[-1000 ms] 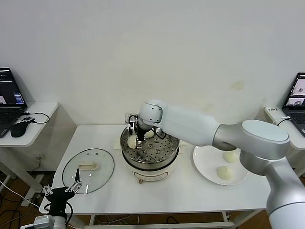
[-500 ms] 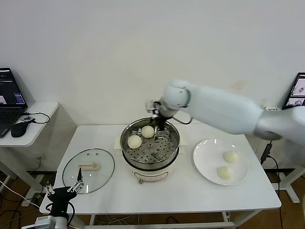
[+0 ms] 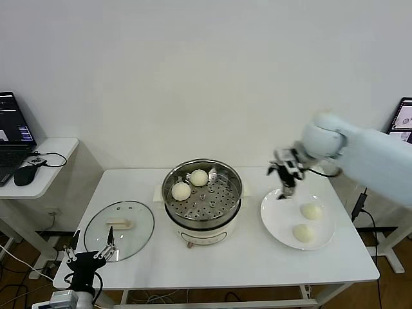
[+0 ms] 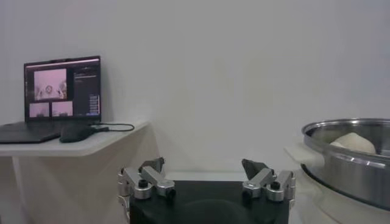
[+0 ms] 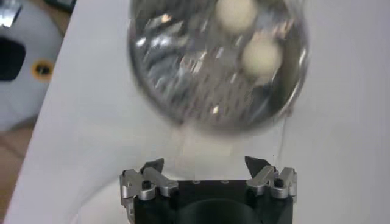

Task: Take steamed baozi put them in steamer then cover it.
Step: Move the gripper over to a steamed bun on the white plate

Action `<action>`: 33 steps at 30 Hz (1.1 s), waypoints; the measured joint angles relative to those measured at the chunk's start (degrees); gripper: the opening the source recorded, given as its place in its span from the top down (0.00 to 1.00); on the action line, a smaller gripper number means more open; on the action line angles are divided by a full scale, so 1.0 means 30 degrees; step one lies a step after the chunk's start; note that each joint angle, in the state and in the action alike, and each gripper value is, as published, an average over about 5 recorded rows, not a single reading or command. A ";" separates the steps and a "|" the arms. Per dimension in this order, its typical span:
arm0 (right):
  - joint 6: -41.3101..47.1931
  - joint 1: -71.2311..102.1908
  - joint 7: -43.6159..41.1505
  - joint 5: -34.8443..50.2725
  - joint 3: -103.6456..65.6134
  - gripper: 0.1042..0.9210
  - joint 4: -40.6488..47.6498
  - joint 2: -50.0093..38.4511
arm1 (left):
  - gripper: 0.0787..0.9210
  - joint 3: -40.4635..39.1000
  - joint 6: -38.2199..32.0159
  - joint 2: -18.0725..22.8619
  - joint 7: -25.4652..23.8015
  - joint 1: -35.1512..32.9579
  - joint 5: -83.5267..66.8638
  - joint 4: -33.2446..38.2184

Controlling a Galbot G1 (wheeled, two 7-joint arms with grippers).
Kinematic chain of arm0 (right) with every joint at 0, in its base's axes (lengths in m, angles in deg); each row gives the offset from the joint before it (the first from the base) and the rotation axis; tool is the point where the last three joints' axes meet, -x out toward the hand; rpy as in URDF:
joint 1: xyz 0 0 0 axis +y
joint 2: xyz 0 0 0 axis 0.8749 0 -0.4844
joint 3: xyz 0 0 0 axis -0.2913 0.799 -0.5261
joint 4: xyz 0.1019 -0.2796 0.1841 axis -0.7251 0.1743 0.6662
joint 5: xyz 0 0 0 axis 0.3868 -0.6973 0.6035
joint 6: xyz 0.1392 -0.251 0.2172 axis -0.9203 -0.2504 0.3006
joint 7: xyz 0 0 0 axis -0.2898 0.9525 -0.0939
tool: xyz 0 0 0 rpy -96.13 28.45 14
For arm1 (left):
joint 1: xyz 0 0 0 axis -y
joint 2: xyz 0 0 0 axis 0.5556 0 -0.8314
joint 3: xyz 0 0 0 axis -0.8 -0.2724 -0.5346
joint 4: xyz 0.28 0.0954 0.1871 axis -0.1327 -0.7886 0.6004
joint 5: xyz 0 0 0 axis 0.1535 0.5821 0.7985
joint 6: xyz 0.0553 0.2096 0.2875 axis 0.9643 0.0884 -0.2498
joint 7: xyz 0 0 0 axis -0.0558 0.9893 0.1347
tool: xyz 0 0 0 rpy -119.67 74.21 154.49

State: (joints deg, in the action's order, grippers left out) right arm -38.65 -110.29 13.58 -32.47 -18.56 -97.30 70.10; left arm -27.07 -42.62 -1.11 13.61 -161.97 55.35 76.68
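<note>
The steamer [image 3: 205,221] stands mid-table with two steamed baozi [image 3: 181,190] [image 3: 199,177] on its perforated tray. Two more baozi [image 3: 311,211] [image 3: 302,233] lie on a white plate [image 3: 273,217] to its right. My right gripper [image 3: 284,183] hangs open and empty over the plate's back-left edge; its wrist view shows the steamer [image 5: 183,79] with both baozi [image 5: 236,13] [image 5: 262,56] beyond the jaws [image 5: 204,167]. The cover [image 3: 119,230] lies flat left of the steamer. My left gripper [image 3: 90,255] waits open at the table's front-left corner, its own view [image 4: 204,169] catching the steamer wall [image 4: 347,167].
A side table on the left carries a laptop [image 3: 11,136] and a mouse [image 3: 26,174]. Another laptop [image 3: 402,129] sits at the far right. The wall runs close behind the table's back edge.
My right arm has left the steamer and swung right to above the plate, leaving a second baozi on the tray. The left arm has hardly moved.
</note>
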 measured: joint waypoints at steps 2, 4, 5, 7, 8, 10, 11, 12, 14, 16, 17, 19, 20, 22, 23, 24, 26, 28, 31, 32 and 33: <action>-0.0365 0.1029 -0.0071 -0.0663 -0.0741 0.12 0.0034 -0.0556 | 0.12 0.0021 -0.0003 0.0012 -0.0001 -0.0046 0.0012 -0.0024; -0.0687 0.2113 -0.0114 -0.1296 -0.1495 0.12 0.0145 -0.0981 | 0.12 0.0040 -0.0005 0.0053 -0.0001 -0.0083 0.0032 -0.0034; -0.0829 0.2668 -0.0131 -0.1601 -0.1883 0.12 0.0225 -0.1155 | 0.12 0.0045 -0.0004 0.0079 0.0000 -0.0100 0.0049 -0.0043; -0.1067 0.3744 -0.0161 -0.2166 -0.2652 0.12 0.0419 -0.1425 | 0.12 0.0034 -0.0004 0.0134 0.0001 -0.0138 0.0107 -0.0062; -0.1171 0.4268 -0.0173 -0.2428 -0.3037 0.12 0.0526 -0.1526 | 0.12 0.0022 -0.0004 0.0159 0.0001 -0.0164 0.0142 -0.0069; -0.1362 0.5250 -0.0194 -0.2911 -0.3772 0.12 0.0749 -0.1670 | 0.12 0.0001 -0.0003 0.0204 0.0001 -0.0215 0.0213 -0.0083; -0.1452 0.5720 -0.0196 -0.3141 -0.4123 0.12 0.0870 -0.1710 | 0.12 -0.0008 -0.0002 0.0225 0.0000 -0.0236 0.0250 -0.0090; -0.1534 0.6169 -0.0193 -0.3361 -0.4456 0.12 0.0995 -0.1734 | 0.12 -0.0012 -0.0001 0.0241 0.0001 -0.0252 0.0281 -0.0099; -0.1651 0.6978 -0.0172 -0.3755 -0.5048 0.12 0.1258 -0.1736 | 0.12 -0.0017 0.0004 0.0273 0.0002 -0.0266 0.0336 -0.0116; -0.1724 0.7680 -0.0128 -0.4079 -0.5563 0.12 0.1552 -0.1684 | 0.12 -0.0021 0.0009 0.0301 0.0001 -0.0272 0.0363 -0.0128; -0.1745 0.7998 -0.0099 -0.4213 -0.5802 0.12 0.1713 -0.1633 | 0.12 -0.0025 0.0011 0.0315 0.0000 -0.0277 0.0370 -0.0134; -0.1780 0.8566 -0.0034 -0.4431 -0.6234 0.12 0.2046 -0.1489 | 0.12 -0.0033 0.0011 0.0342 -0.0003 -0.0301 0.0375 -0.0153; -0.1790 0.8825 0.0005 -0.4518 -0.6430 0.12 0.2216 -0.1393 | 0.12 -0.0037 0.0009 0.0352 -0.0005 -0.0316 0.0377 -0.0168; -0.1802 0.9278 0.0084 -0.4665 -0.6761 0.12 0.2542 -0.1170 | 0.12 -0.0033 0.0005 0.0359 -0.0008 -0.0352 0.0382 -0.0215; -0.1801 0.9470 0.0120 -0.4726 -0.6896 0.12 0.2700 -0.1043 | 0.12 -0.0021 0.0002 0.0354 -0.0009 -0.0364 0.0384 -0.0244; -0.1794 0.9643 0.0155 -0.4781 -0.7014 0.12 0.2849 -0.0909 | 0.12 -0.0005 0.0000 0.0344 -0.0009 -0.0374 0.0385 -0.0272; -0.1766 0.9939 0.0207 -0.4874 -0.7211 0.12 0.3112 -0.0639 | 0.12 0.0046 -0.0002 0.0322 -0.0009 -0.0382 0.0382 -0.0312; -0.1714 1.0207 0.0243 -0.4949 -0.7381 0.12 0.3330 -0.0383 | 0.12 0.0102 -0.0004 0.0306 -0.0006 -0.0379 0.0371 -0.0335; -0.1622 1.0587 0.0283 -0.5086 -0.7615 0.12 0.3630 -0.0033 | 0.12 0.0160 -0.0004 0.0301 0.0001 -0.0367 0.0352 -0.0382; -0.1592 1.0700 0.0294 -0.5147 -0.7684 0.12 0.3724 0.0075 | 0.12 0.0167 -0.0004 0.0301 0.0002 -0.0363 0.0349 -0.0404; -0.1562 1.0802 0.0304 -0.5214 -0.7747 0.12 0.3813 0.0172 | 0.12 0.0171 -0.0004 0.0300 0.0003 -0.0360 0.0347 -0.0427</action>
State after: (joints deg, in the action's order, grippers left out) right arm -43.33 -77.89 14.49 -48.11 -41.80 -85.86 70.61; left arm -26.56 -42.64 -0.21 13.62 -163.05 56.39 75.39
